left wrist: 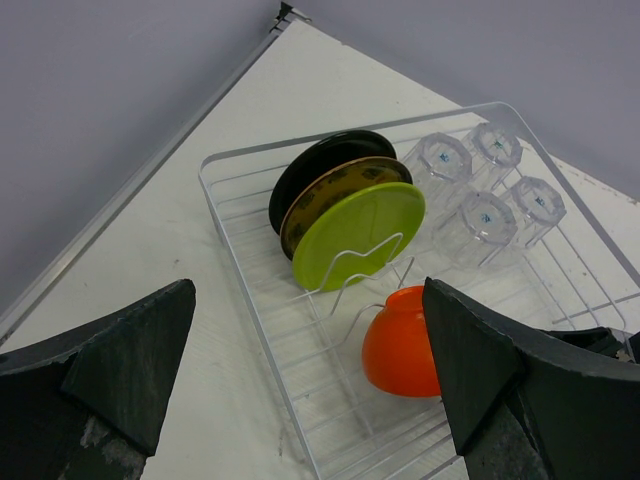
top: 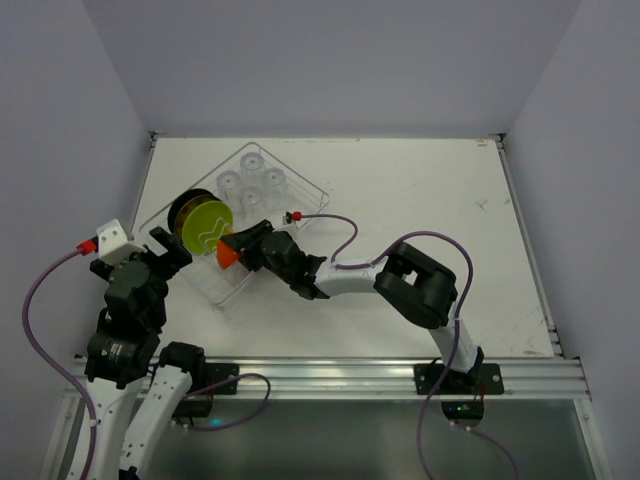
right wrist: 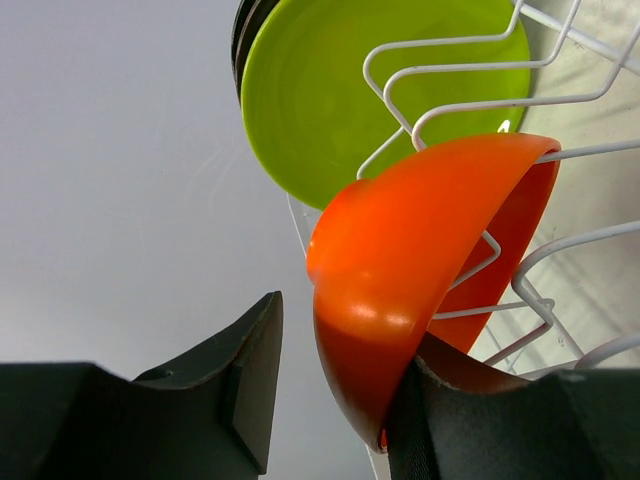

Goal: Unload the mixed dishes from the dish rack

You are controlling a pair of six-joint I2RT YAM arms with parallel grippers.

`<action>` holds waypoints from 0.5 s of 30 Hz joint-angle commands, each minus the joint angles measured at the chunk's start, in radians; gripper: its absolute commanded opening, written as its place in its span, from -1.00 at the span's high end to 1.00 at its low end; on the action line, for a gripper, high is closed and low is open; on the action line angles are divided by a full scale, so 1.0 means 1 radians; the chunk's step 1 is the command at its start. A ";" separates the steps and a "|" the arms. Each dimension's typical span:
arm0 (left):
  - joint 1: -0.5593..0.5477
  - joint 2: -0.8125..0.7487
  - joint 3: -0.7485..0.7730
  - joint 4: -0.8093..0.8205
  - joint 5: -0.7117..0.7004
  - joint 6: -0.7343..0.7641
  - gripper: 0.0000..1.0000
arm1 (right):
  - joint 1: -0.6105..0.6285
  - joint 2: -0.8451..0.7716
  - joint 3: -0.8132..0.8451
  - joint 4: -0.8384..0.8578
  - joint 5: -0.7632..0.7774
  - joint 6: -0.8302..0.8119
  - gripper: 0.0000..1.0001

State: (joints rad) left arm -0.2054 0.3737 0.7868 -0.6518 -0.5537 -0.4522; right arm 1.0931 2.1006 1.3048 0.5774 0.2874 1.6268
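The white wire dish rack [top: 300, 186] sits at the table's back left. In its tines stands a plate with its yellow-green face [top: 206, 224] toward me and a black disc behind it [left wrist: 310, 165]. Several clear tumblers [top: 252, 178] stand upside down at the far end. The orange bowl [top: 228, 255] leans tilted on the tines. My right gripper [top: 246, 246] is open astride the bowl's wall [right wrist: 410, 270]: one finger [right wrist: 450, 400] touches inside, the other [right wrist: 240, 380] stands clear outside. My left gripper [top: 170, 250] is open and empty above the rack's near left rim [left wrist: 240, 260].
The rack's upright tines [right wrist: 450, 70] curl round the bowl's rim and the plate [right wrist: 330, 100]. The table's left edge rail [left wrist: 150, 170] runs close beside the rack. White table [top: 430, 200] lies to the right of the rack.
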 commanded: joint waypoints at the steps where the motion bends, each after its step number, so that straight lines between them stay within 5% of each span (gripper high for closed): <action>1: -0.008 -0.005 -0.012 0.044 0.003 0.018 -1.00 | 0.001 -0.050 -0.018 0.052 0.004 -0.050 0.14; 5: -0.008 -0.004 -0.012 0.046 0.003 0.018 -1.00 | 0.001 -0.060 -0.019 0.061 -0.004 -0.053 0.15; 9: -0.008 -0.009 -0.014 0.044 0.001 0.018 -1.00 | 0.001 -0.057 -0.012 0.055 -0.014 -0.056 0.52; 15: -0.008 -0.012 -0.014 0.044 -0.002 0.018 -1.00 | 0.001 -0.057 -0.004 0.047 -0.028 -0.059 0.53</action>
State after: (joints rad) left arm -0.2054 0.3691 0.7868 -0.6514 -0.5537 -0.4522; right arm 1.0931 2.1006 1.3003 0.6113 0.2592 1.5978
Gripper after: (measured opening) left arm 0.997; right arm 0.246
